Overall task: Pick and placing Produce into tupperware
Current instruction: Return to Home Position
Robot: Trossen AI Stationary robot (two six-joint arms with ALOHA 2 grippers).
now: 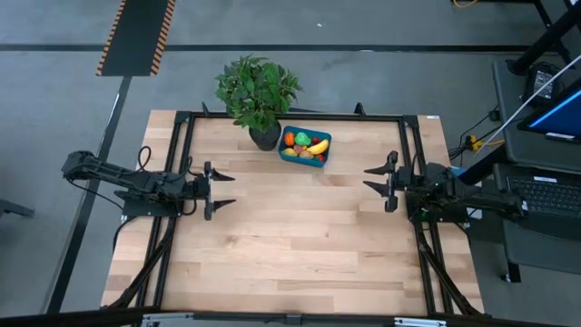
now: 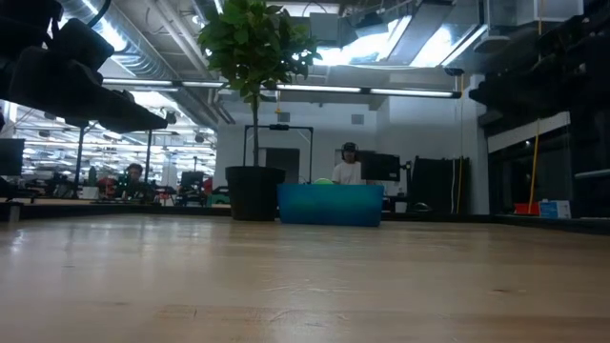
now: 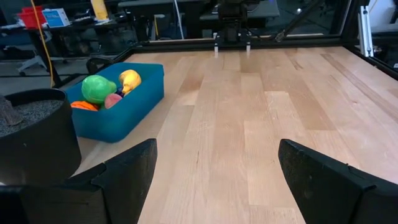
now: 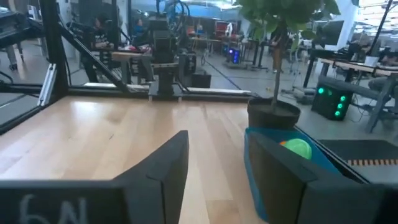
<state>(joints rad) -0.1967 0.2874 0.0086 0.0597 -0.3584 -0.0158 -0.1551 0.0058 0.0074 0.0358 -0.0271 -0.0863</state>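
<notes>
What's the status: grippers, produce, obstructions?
Left gripper, right gripper: jaws open, empty, at opposite table sides. Produce in tupperware. Potted plant beside tupperware; nothing else near it.

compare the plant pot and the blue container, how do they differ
The plant pot is dark, round and taller, holding a leafy plant; the blue container is teal, rectangular and shallow, holding toy produce. Both stand side by side at the far edge of the table.
</notes>
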